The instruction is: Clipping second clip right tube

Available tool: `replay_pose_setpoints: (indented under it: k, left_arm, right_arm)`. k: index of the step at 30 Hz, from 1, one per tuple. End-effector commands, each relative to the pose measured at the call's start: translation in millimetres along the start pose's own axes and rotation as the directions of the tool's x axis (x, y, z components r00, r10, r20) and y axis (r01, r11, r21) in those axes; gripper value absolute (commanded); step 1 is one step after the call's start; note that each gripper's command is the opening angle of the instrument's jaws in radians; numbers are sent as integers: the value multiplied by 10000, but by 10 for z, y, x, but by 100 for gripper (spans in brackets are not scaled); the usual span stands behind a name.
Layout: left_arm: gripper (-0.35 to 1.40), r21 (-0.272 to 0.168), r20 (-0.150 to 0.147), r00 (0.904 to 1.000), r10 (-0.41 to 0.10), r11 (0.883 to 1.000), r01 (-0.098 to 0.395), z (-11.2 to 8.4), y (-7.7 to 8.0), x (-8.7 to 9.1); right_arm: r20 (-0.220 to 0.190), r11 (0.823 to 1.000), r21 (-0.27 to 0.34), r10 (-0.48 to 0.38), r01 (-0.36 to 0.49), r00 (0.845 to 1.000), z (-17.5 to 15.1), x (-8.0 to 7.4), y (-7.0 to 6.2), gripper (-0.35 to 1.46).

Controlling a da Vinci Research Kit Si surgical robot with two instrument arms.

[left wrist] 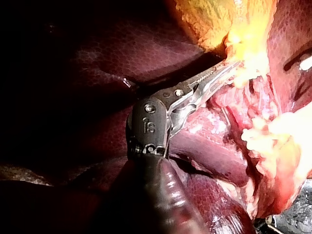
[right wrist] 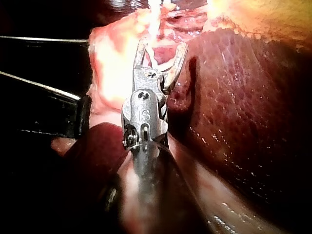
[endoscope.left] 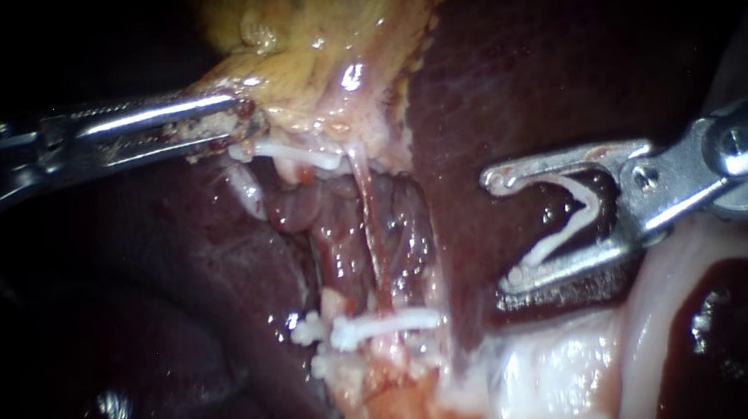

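The yellowish gallbladder (endoscope.left: pixel 330 4) hangs at the top, and my left instrument (endoscope.left: pixel 242 120) is shut on its lower edge, also seen in the left wrist view (left wrist: pixel 234 66). A thin reddish tube (endoscope.left: pixel 372 230) runs down from there. A white clip (endoscope.left: pixel 383 324) crosses its lower end and another white clip (endoscope.left: pixel 297 158) lies near its top. My right instrument (endoscope.left: pixel 500 232) stands to the right of the tube, apart from it, over the liver (endoscope.left: pixel 512 65). Its jaws stand wide and carry an open white clip (endoscope.left: pixel 565 228); the right wrist view shows the instrument (right wrist: pixel 163 48) and that clip (right wrist: pixel 163 63).
A third small white clip (endoscope.left: pixel 308 332) sits just left of the lower one. Pale fatty tissue (endoscope.left: pixel 545 384) spreads along the bottom, below my right instrument. Dark liver lies on both sides of the opened bed.
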Motion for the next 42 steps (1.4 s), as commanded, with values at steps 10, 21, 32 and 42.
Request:
replay_pose_setpoints:
  k: [10, 21, 32, 42]
  left_arm:
    - [-35, -57, 45, 9999, -106, 9999, 106, -21, -3, 19]
    - [-35, 259, -435, 9988, -211, 9994, 222, -77, -13, 71]
    - [-35, 329, -463, 9987, -192, 9992, 207, -74, -6, 67]
    - [-35, 344, -475, 9987, -161, 9993, 177, -71, -4, 62]
  right_arm:
    - [1, 10000, -5, 1, -1, 10000, 0, -1, 0, 50]
    - [1, 10000, -3, 3, -3, 10000, -1, 0, 0, 50]
    - [6, 10000, -19, 45, -45, 10000, 14, 7, 4, 50]
    - [15, 9860, 275, 1644, -1644, 9864, 61, 27, 19, 50]
